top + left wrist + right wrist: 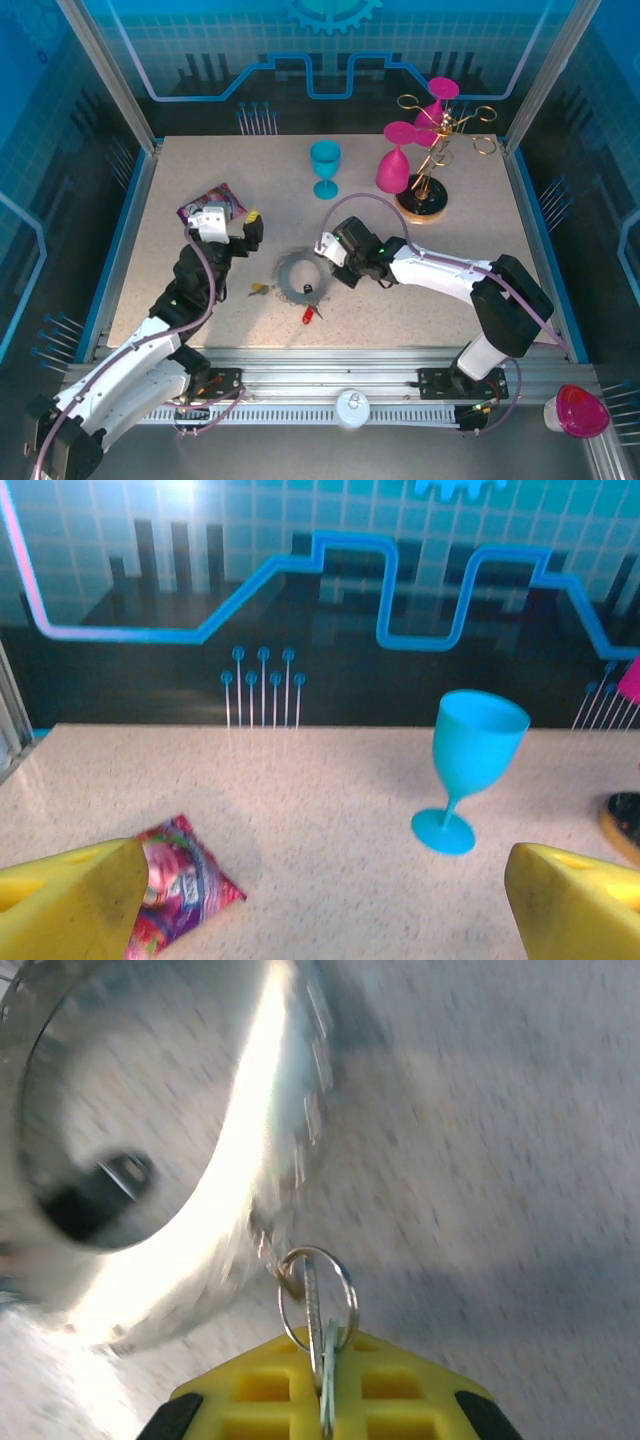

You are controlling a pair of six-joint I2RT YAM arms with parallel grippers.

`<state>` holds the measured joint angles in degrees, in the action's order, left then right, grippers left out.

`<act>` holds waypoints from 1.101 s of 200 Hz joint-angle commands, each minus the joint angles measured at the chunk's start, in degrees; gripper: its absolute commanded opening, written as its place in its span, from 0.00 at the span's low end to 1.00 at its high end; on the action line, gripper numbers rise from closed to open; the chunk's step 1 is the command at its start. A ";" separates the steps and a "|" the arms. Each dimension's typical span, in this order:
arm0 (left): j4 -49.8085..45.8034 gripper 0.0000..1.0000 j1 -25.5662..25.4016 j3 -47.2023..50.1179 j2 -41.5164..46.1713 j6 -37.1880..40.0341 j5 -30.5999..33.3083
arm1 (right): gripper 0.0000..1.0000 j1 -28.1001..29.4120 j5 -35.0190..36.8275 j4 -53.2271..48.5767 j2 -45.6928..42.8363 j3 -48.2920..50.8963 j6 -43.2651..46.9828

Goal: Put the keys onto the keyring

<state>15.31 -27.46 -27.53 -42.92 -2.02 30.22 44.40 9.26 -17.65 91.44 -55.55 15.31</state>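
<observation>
Speckled beige tabletop (180, 170), matte and edged in blue, sits before glossy blue graphic walls. From the left base the left arm reaches forward with its elbow bent, its wrist level above the table. The left gripper (320, 910) has its 2 blocky yellow fingers (70, 900) spread wide with nothing between them, facing a smooth blue plastic goblet (470, 765) and a crinkled foil snack packet (175, 895). The right arm folds sharply at the elbow and stretches leftward, low over the table. The right gripper (325, 1390) has its yellow waffle-patterned pads pressed together on a thin metal key (325, 1360) seen edge-on. A small wire loop (317, 1295) on that key touches the rim of the keyring (230, 1210), a flat, shiny grey doughnut swinging over the table's middle (298, 277). A yellow-headed key (258, 289) lies just left of the ring, a red-headed key (310, 315) just in front of it, and a small dark piece (307, 290) shows through its hole. At the back right, pink goblets (400, 160) hang on a golden wire rack (440, 125).
</observation>
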 commanded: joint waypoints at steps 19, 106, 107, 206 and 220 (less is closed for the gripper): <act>-0.50 0.99 1.84 3.15 -1.71 -1.64 0.85 | 0.10 -0.99 9.44 -6.35 -1.88 3.34 6.55; 2.13 0.99 7.68 6.67 -7.40 3.84 1.24 | 0.55 -10.88 12.21 -4.02 -14.87 10.39 2.25; 2.24 0.99 7.82 6.64 -7.56 3.90 1.11 | 0.55 -11.12 11.63 -3.73 -15.27 10.60 2.04; 28.76 0.99 16.19 11.04 -29.31 4.06 -7.32 | 0.60 -38.31 -11.05 61.88 -13.76 34.75 -10.35; 36.60 0.99 16.95 11.73 -33.02 5.62 -8.77 | 0.61 -38.79 -12.34 64.47 -10.56 34.25 -9.73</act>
<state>36.23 -11.84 -16.64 -71.83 1.04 25.12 6.55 3.51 29.65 77.67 -20.36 5.04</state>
